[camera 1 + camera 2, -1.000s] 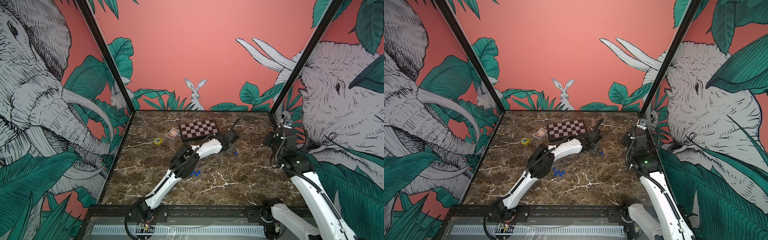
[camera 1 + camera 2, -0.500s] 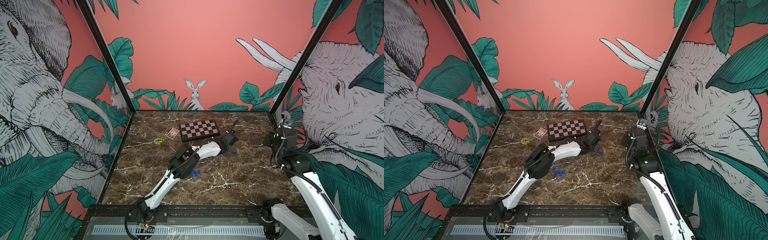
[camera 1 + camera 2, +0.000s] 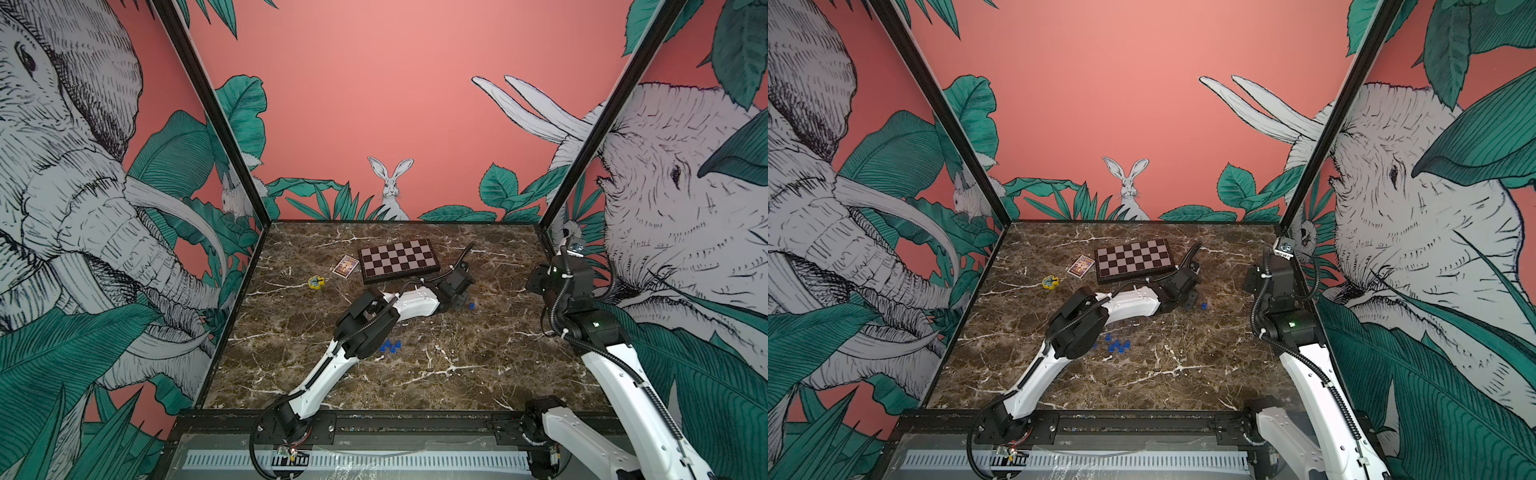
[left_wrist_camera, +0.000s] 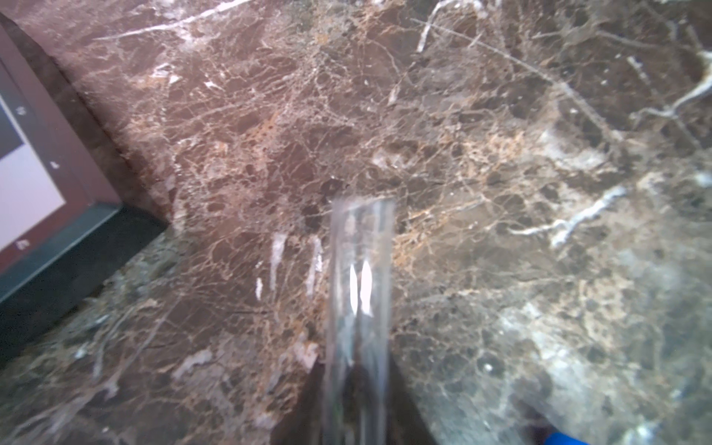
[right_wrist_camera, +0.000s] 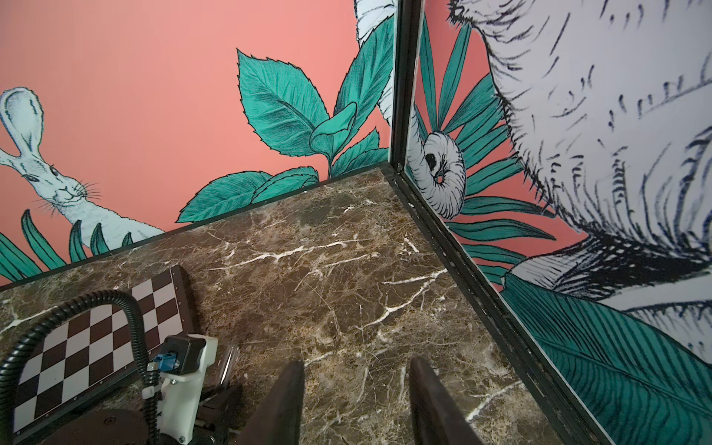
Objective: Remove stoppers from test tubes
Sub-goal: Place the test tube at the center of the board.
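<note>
A clear test tube point(image 4: 362, 269), its open end without a plug, sticks out from between the dark fingers of my left gripper point(image 4: 356, 370), which is shut on it low over the marble. In a top view that left gripper point(image 3: 457, 301) sits just right of the chessboard, with one blue stopper point(image 3: 471, 306) loose on the table beside it. The same stopper point(image 4: 566, 439) shows at the edge of the left wrist view. Several more stoppers point(image 3: 390, 345) lie in a cluster near the left arm's elbow. My right gripper point(image 5: 356, 366) hangs open and empty near the right wall.
A chessboard point(image 3: 398, 261) lies at the back middle, with a small card point(image 3: 345, 266) and a yellow toy piece point(image 3: 316, 282) to its left. The enclosure's right wall and black corner post point(image 5: 400, 96) stand close to my right arm.
My left gripper has shifted slightly towards the chessboard with the tube still between its fingers. The right arm has not moved.
</note>
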Motion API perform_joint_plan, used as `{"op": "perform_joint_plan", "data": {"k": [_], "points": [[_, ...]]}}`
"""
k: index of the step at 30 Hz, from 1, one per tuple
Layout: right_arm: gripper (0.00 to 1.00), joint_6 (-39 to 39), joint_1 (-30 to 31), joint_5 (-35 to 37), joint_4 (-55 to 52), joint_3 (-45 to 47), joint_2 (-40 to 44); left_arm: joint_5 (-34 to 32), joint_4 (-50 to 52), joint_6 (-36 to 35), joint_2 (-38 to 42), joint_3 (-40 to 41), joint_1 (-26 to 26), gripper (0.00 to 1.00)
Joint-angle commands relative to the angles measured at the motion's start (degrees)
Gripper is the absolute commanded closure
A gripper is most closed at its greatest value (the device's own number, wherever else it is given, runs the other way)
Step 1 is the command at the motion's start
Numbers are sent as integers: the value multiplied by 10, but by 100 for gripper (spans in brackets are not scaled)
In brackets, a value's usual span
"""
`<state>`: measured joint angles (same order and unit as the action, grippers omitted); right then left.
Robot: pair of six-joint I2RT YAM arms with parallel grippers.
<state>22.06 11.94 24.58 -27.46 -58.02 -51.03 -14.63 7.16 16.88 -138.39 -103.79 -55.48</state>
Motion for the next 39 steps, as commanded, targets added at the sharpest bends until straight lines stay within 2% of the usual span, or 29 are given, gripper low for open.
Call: {"op": "perform_joint_plan", "data": {"k": [1, 15, 19, 25, 33, 36, 39], "points": [[56, 6, -2, -1, 15, 9, 4, -2, 85, 7, -14, 32, 3, 74], [56, 7, -2, -6, 18, 6, 3, -5, 93, 10, -11, 28, 3, 73], [56, 9, -2, -11, 20, 2, 0, -6, 83, -2, 9, 33, 2, 66], [56, 11, -1, -20, 20, -6, -5, -9, 35, -47, 84, 48, -1, 53], [56, 17, -2, -30, 15, -6, -4, -14, 7, -114, 242, 79, -10, 33], [56, 18, -1, -33, 15, -3, -3, -25, 36, -120, 298, 102, -10, 33], [56, 19, -1, -40, 14, -2, -5, -49, 85, -103, 355, 140, -10, 40]]}}
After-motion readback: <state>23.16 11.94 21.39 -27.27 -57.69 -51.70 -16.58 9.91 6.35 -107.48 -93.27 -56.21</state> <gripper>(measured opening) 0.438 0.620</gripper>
